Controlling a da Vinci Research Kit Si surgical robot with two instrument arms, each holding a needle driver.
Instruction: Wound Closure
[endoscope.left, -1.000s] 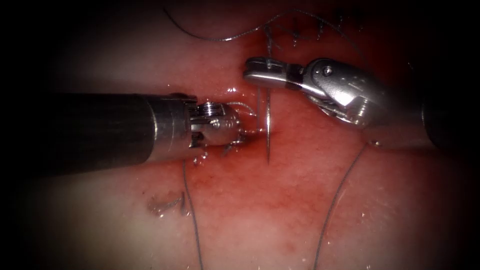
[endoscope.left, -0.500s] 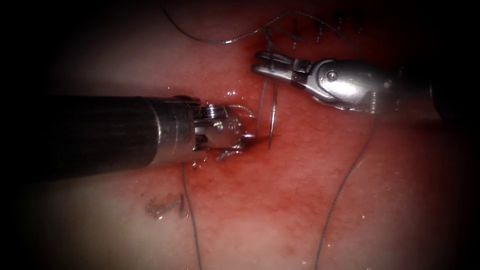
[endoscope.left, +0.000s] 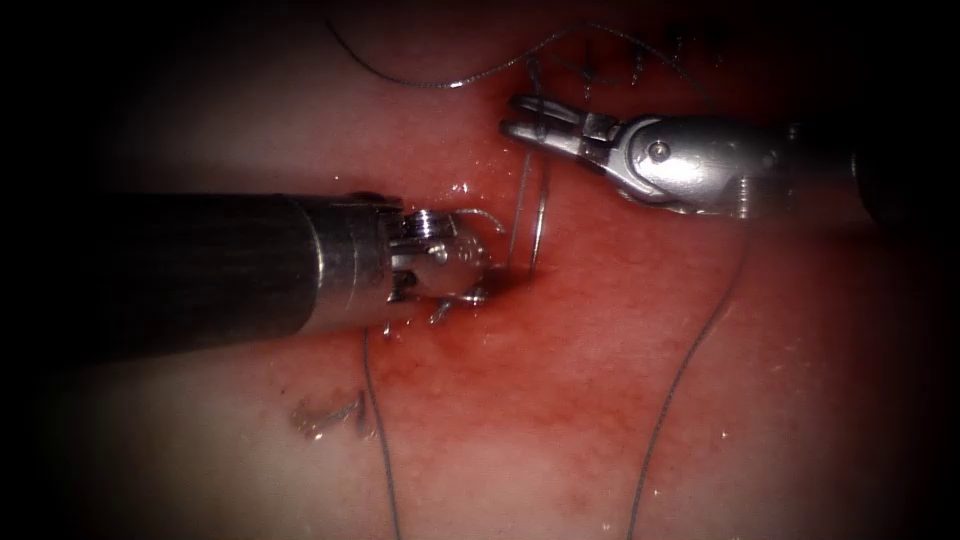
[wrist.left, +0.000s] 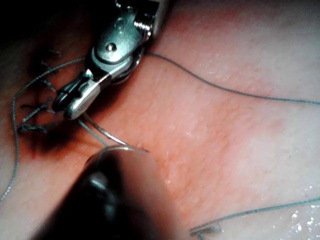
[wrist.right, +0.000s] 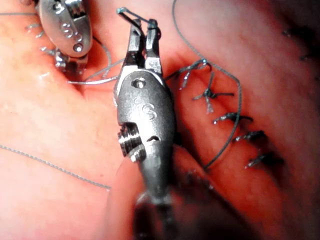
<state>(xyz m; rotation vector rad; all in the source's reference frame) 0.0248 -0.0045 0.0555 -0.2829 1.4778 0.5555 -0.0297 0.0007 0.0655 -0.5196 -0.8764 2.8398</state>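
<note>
A curved needle is held near its upper end by the right tool, its tip at the tissue by the left tool, whose jaw state cannot be told; finished stitches lie beyond, the closure judged partly done.

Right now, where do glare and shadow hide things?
Endoscope view: dark borders ring the scene; glare on the left arm's silver tool and wet pink-red tissue hides what it holds. Fingers of the right arm's silver tool grip the thin curved steel needle near one end; tip against tissue, entry unclear. Left wrist view: shadow surrounds the dark stitches.
</note>
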